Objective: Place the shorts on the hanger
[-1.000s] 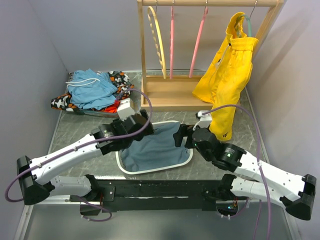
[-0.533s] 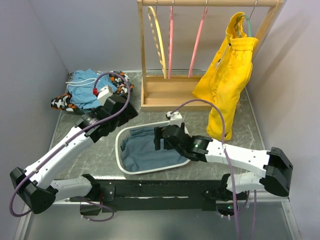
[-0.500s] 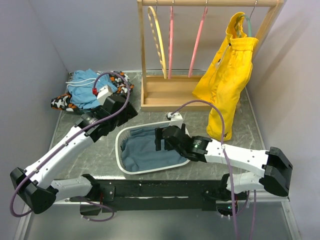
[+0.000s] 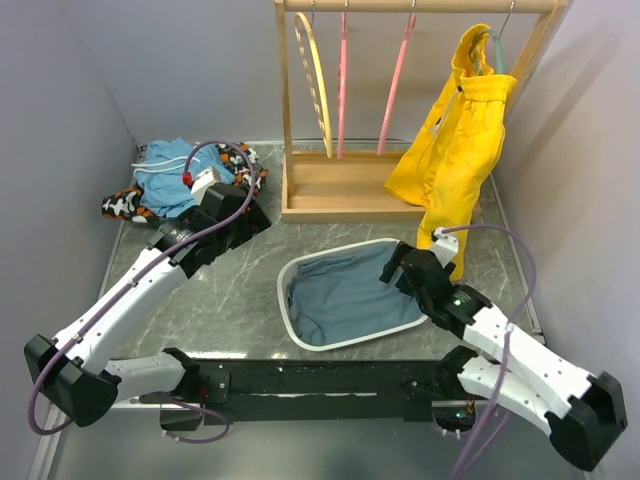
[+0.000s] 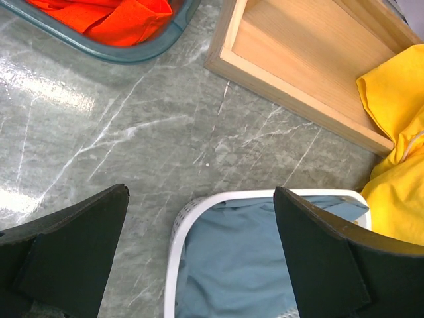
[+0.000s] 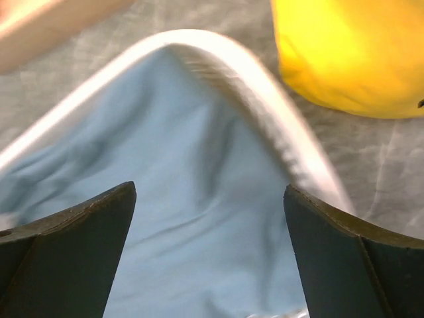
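Shorts appear only from above; wrist views show left gripper and right gripper spread wide.

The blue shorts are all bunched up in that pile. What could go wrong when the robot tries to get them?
1. The shorts lie tangled on the patterned garment, so the open left gripper might lift both.
2. The open right gripper hangs over the basket of blue-grey cloth; it could grab the wrong fabric.
3. The yellow shorts hang close to the right arm and may get bumped.
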